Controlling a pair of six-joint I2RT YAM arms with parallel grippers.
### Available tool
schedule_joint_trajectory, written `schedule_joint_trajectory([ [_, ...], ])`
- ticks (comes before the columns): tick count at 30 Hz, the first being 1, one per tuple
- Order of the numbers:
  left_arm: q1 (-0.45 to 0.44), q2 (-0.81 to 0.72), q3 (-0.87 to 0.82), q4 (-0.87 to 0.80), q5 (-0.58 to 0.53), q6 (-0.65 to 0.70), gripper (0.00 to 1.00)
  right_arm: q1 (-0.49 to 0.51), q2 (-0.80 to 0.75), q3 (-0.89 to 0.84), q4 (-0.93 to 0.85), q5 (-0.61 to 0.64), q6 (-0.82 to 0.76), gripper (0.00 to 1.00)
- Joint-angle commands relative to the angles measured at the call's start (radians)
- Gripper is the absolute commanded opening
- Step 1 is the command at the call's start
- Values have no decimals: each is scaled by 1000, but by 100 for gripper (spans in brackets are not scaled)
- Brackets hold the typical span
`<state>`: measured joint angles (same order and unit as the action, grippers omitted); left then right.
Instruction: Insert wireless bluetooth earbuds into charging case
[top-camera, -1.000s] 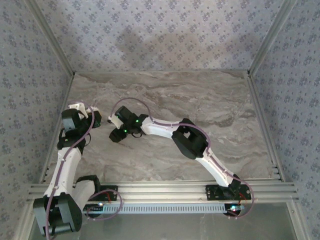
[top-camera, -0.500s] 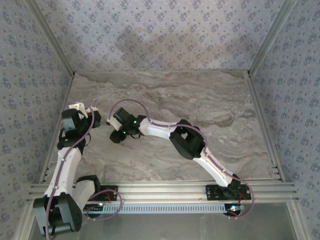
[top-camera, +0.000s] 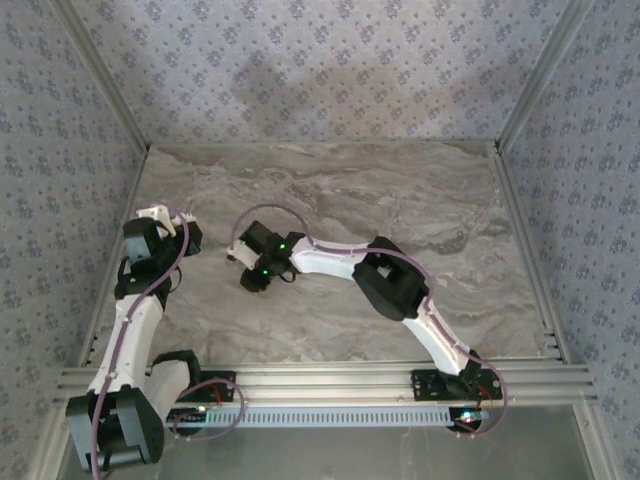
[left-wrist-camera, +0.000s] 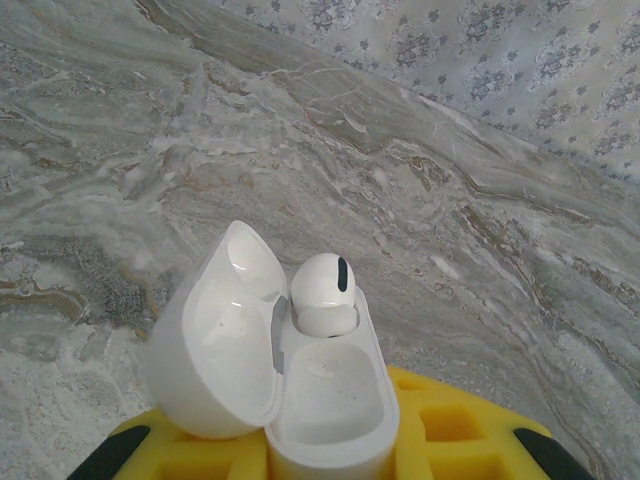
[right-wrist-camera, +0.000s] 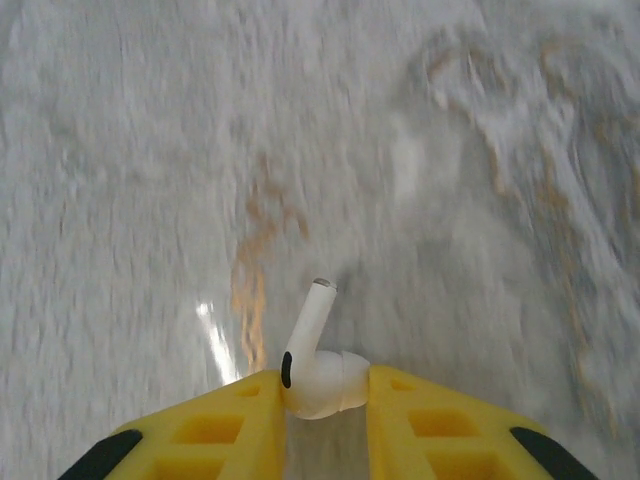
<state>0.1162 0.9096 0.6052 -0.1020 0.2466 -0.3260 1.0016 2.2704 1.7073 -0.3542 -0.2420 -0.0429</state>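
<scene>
Two earbuds are in sight. One earbud (left-wrist-camera: 324, 292) sits in the far socket of the open charging case (left-wrist-camera: 330, 410), lid swung left. The left fingers (left-wrist-camera: 455, 430) clamp the case over the marble surface (left-wrist-camera: 450, 200). The right fingers (right-wrist-camera: 440, 420) pinch the other earbud (right-wrist-camera: 318, 378) by its head, stem pointing away above the surface.

The charging case (left-wrist-camera: 330, 400) is cropped below; the table (right-wrist-camera: 150, 150) is blurred.

earbud (left-wrist-camera: 323, 290) in charging case (left-wrist-camera: 335, 415), lid (left-wrist-camera: 213, 345) at left
</scene>
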Motion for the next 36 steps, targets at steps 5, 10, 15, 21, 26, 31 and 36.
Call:
schedule_joint_trajectory([
  [5,4,-8,-11,27,26,8,11,-57,-183,-148,-144,-31,-88,25],
  [10,3,-6,-22,29,44,10,11,-63,-298,-236,-318,2,-228,25],
  [15,2,-4,-22,30,55,15,11,-60,-389,-300,-465,112,-426,26],
  [21,-14,20,-14,42,62,14,11,-5,-416,-349,-546,209,-589,26],
  [26,-37,47,1,48,62,20,11,41,-409,-415,-529,264,-658,25],
  [31,-60,63,11,50,54,24,11,38,-384,-430,-527,253,-713,27],
  [36,-70,60,11,45,45,23,11,32,-384,-434,-516,219,-748,36],
])
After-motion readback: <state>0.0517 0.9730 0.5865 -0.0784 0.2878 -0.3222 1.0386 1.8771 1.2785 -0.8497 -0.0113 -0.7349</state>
